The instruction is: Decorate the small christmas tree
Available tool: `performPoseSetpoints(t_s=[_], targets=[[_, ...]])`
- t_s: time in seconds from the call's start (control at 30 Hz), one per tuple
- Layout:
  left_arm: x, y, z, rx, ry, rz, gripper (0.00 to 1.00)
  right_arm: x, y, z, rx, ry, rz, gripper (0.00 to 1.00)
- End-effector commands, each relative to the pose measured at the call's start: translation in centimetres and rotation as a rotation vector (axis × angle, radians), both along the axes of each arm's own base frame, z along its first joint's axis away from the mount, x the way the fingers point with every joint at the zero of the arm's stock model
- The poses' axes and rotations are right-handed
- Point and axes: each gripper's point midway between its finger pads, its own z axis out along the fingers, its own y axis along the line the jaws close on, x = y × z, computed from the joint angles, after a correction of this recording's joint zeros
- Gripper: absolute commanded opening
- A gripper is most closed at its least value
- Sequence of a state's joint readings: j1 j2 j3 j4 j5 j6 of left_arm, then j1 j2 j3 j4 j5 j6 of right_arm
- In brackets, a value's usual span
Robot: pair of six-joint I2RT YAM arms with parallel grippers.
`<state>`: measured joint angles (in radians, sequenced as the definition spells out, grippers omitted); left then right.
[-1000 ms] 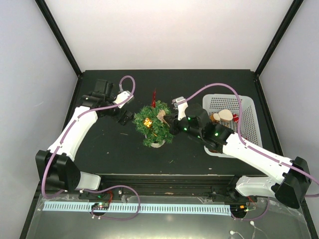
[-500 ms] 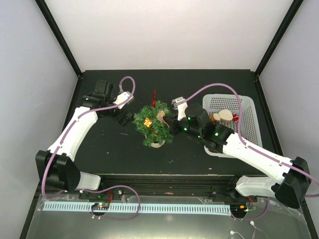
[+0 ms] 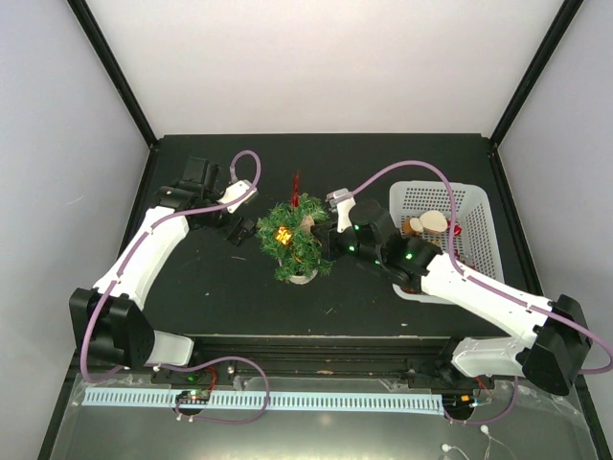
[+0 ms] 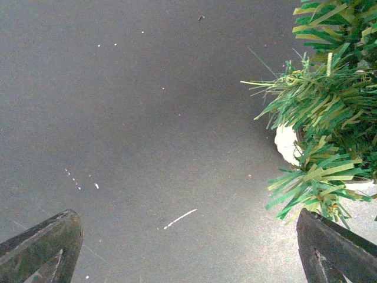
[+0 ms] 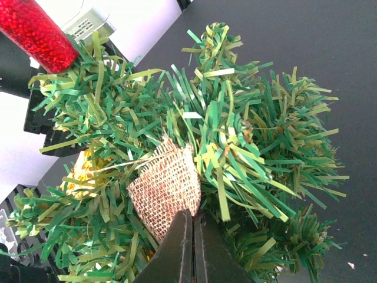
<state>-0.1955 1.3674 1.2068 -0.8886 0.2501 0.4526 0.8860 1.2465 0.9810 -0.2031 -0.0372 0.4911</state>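
Observation:
The small christmas tree [image 3: 294, 238] stands in its white pot [image 3: 302, 277] mid-table, with a yellow ornament [image 3: 283, 234] on it and a red glittery spike [image 3: 296, 182] at its top. My right gripper [image 5: 193, 227] is shut on a burlap ornament [image 5: 165, 186] and holds it against the tree's needles [image 5: 247, 135]. In the top view the right gripper [image 3: 327, 235] is at the tree's right side. My left gripper [image 3: 239, 228] is open and empty just left of the tree. Its view shows bare table, tree branches [image 4: 330, 100] and the pot [image 4: 287, 144] at right.
A white slotted basket [image 3: 476, 206] with more ornaments [image 3: 427, 223] stands at the right behind my right arm. A black frame edges the table. The red spike [image 5: 35, 32] shows at the upper left of the right wrist view.
My right gripper has pushed slightly left, further into the tree, with the burlap ornament. My left gripper has barely moved.

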Motion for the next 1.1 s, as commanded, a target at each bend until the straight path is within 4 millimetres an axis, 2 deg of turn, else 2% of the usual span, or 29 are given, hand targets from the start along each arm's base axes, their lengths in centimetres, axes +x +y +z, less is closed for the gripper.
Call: performPoseSetpoints(t_s=[0.0,0.2,0.5,1.07], targets=[[0.1,0.2,0.9,-0.016,-0.026,0.014,0.99,-0.1,0.0,-0.6,-0.01,0.008,-0.005,0.01],[0.2,0.2,1.0,-0.017,-0.031,0.014,0.99,-0.2,-0.4,-0.4,-0.01,0.006,-0.017,0.02],[0.1,0.3,1.0,-0.009,-0.034,0.016,0.99,-0.3,-0.9,0.5,-0.004,-0.01,-0.028,0.2],[-0.2,0.5,1.6,-0.006,-0.046,0.019,0.99,-0.1,-2.0,1.8,-0.012,-0.048,-0.065,0.38]])
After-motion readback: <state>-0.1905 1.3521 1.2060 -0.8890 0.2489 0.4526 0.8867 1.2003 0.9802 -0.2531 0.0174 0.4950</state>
